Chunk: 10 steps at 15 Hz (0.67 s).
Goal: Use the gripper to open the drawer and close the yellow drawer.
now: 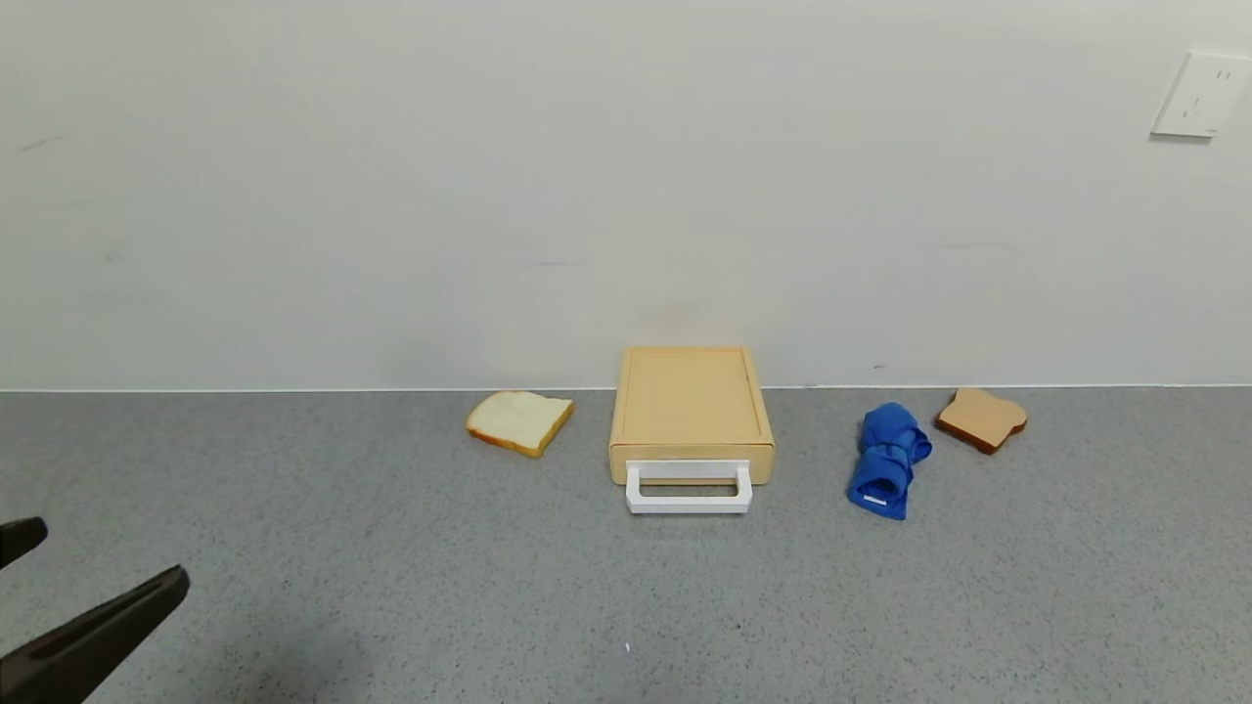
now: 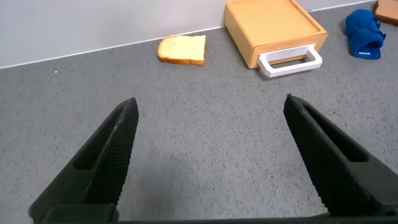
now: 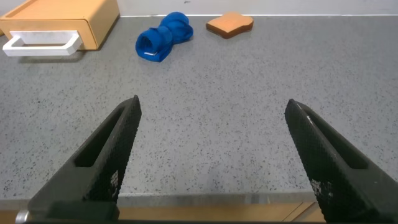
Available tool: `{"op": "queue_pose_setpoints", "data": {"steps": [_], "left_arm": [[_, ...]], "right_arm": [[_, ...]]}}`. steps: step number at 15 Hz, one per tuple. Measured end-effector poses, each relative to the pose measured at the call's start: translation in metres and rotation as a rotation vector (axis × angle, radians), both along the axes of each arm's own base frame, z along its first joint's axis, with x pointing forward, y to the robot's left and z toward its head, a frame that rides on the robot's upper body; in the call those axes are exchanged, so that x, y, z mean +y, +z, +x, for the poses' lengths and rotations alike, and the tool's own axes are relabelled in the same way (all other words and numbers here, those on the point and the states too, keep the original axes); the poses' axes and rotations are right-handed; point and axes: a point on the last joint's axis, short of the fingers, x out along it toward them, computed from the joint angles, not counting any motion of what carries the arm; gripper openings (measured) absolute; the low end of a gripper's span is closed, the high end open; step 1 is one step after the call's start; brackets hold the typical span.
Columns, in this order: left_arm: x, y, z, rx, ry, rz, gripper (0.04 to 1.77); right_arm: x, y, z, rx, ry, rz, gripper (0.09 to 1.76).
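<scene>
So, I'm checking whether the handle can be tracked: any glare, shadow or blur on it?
Head view: soft, even light, the white handle sharp on the drawer, with only faint shadow inside its loop. Left wrist view: handle crisp, no glare; left gripper open. Right wrist view: handle whole, just inside the left edge.

The drawer [image 1: 691, 403] sits on the worktop [image 1: 411, 587] with its back against the wall [image 1: 489, 196] and its handle [image 1: 689, 489] on the near side. To its left, just apart, lies a bread slice [image 1: 519, 421]. To its right lies a rolled cloth [image 1: 888, 460] — beyond that, farther right and nearer the wall, a second bread slice [image 1: 981, 418]. The left pincer [image 1: 93, 587] hangs well to the drawer's left and nearer the robot, fingers spread.
</scene>
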Motion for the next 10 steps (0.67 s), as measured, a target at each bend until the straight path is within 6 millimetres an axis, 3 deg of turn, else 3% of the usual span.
{"op": "queue_pose_setpoints", "data": {"steps": [10], "left_arm": [[0.017, -0.010, -0.079, -0.187, 0.159, -0.014, 1.70]], "right_arm": [[0.000, 0.000, 0.000, 0.000, 0.000, 0.000, 1.70]]}}
